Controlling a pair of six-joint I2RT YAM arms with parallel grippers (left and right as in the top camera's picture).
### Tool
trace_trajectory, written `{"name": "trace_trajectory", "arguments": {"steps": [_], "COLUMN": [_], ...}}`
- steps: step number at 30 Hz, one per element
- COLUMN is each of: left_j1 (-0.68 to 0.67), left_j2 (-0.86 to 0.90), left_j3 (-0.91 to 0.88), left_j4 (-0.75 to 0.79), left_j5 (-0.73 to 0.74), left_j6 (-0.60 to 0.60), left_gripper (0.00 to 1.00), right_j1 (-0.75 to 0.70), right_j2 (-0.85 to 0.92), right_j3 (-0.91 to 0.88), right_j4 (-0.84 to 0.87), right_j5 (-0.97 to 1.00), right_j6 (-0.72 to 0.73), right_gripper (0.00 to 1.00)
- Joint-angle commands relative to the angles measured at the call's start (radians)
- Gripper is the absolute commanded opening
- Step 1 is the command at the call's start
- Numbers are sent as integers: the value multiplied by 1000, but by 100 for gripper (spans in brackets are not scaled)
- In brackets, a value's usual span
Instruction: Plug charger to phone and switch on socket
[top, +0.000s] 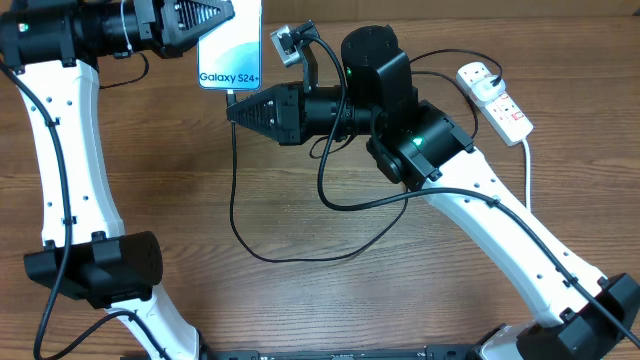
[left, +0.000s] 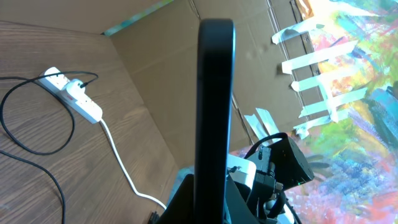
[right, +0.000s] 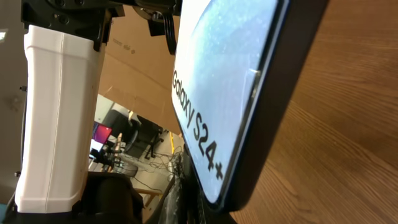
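Overhead: left gripper (top: 196, 22) clamping the Galaxy S24+ phone (top: 231, 45) at upper centre of the frame. Right gripper (top: 232, 112) pointing at the phone's lower edge, touching the black charger cable (top: 240, 225); jaws shut. White power strip (top: 497, 100) lying at upper right.

Left wrist: showing the phone (left: 213, 112) edge-on at centre, power strip (left: 71, 93) with a plug at upper left.

Right wrist: showing the phone screen (right: 217, 81) close up; fingers unseen.
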Motion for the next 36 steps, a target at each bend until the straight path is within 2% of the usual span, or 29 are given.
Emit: {"name": "trace_trajectory", "arguments": {"steps": [1,15,24,36], "left_j1": [3,4,4,3], "left_j2": [-7,-7,-7,-7], "left_j3": [7,7,7,7], "left_j4": [0,-23,-26,-48], "left_j5": [41,42,42,41], "left_j6": [-25,-2,3,7], "left_gripper": [4,4,4,4], "right_j1": [-11,-19,-77,-78], "right_j2": [11,53,53,53], "right_j3": [0,1,1,1], "right_j4": [21,98,109,127], "right_j5": [44,42,-47,-26], "right_j6": [14,44,44,44], "right_gripper": [4,4,4,4]}}
